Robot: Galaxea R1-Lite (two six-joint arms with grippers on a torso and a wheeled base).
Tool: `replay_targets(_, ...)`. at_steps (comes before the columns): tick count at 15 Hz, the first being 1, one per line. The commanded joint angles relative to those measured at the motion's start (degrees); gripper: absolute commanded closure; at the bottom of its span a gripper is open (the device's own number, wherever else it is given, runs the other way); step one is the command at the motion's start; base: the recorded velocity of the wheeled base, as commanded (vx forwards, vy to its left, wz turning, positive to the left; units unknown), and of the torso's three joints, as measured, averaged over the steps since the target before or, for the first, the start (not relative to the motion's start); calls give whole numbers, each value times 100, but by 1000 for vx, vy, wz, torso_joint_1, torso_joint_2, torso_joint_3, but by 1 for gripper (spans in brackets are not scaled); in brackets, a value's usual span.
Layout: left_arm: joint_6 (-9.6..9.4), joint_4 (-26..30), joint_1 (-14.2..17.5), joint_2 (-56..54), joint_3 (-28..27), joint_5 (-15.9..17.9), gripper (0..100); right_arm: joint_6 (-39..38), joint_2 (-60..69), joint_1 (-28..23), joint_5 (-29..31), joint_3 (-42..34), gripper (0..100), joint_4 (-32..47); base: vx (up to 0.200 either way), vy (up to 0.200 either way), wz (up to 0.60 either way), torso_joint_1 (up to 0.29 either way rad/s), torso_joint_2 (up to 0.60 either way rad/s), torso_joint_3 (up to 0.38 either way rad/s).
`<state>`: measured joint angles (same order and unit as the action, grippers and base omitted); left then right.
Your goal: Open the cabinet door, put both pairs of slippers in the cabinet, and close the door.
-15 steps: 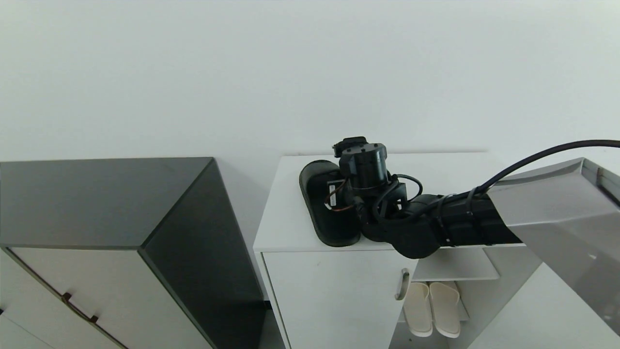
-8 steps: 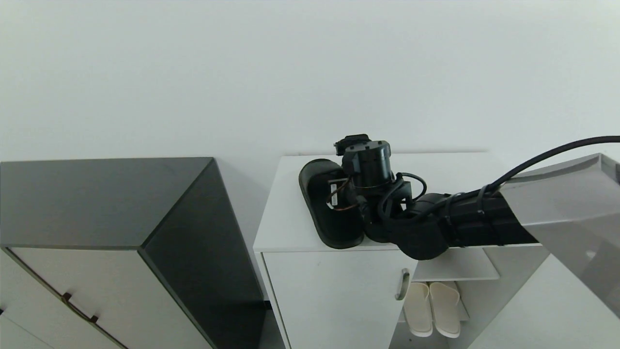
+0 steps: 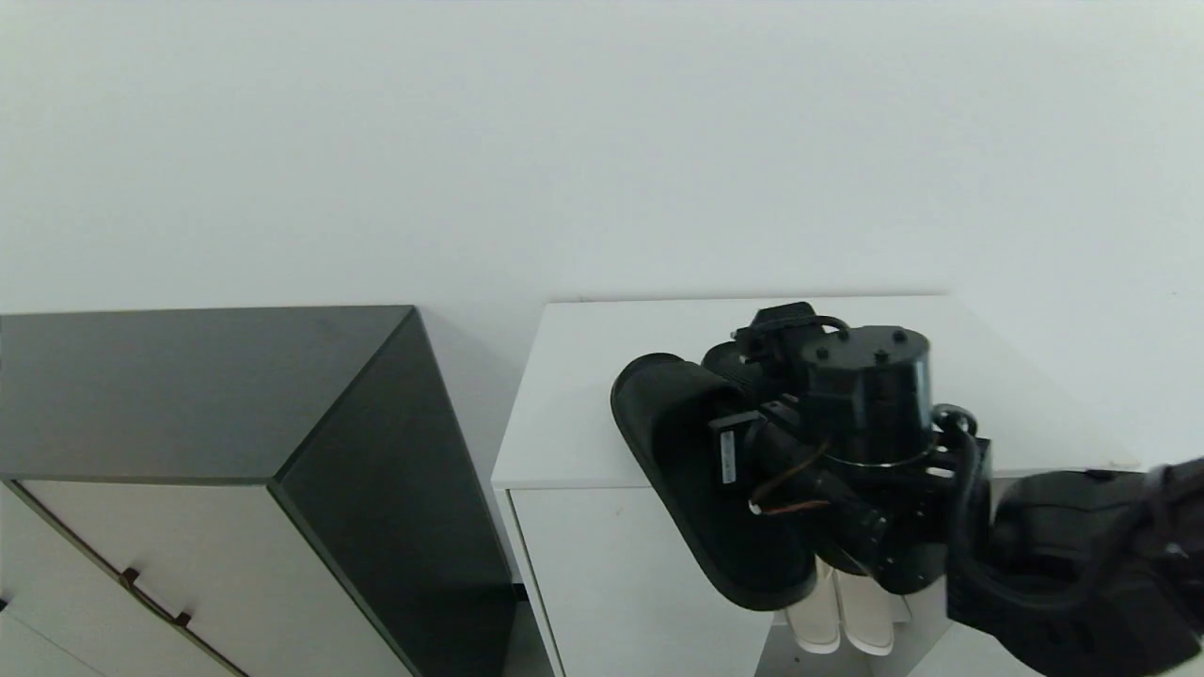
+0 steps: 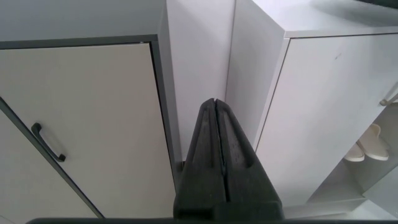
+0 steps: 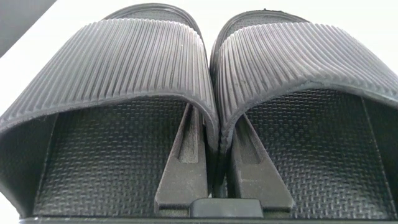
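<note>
With its fingers [image 5: 183, 162] pinching together the inner walls of the pair of black ribbed rubber slippers [image 3: 696, 470], low and right of centre before the white cabinet [image 3: 602, 395], the right gripper [image 5: 214, 149] should, I think, lower them level beside the white plastic slippers [image 3: 842, 611] inside.

Light even and diffuse, bright on the wall [image 3: 602, 141] and white cabinet [image 3: 564, 414] top; soft shadow fills the gap beside the dark cabinet [image 3: 188, 385], its top dully sheened; black slippers [image 5: 149, 68] show lit strap ribs over darker footbeds.
</note>
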<state>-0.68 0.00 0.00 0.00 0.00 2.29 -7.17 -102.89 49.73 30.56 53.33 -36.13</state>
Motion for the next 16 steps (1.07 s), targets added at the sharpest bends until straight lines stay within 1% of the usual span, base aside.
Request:
replay_targets(1,-2,0,0,9,0,-1,100,-4,937,283,-6,-684,100,-96,0,0,0,0,0,0)
replay_targets(3,-2,0,0,9,0,-1,100,-4,999,362,29,-710,100,-96,0,0,0,0,0,0)
replay_targets(9,7,0,0,9,0,-1,100,5,990,362,38,-737,100,-104,0,0,0,0,0,0)
replay_targets(16,7,0,0,0,0,-1,100,5,946,354,55,-745,100,-113,-200,0,0,0,4,3)
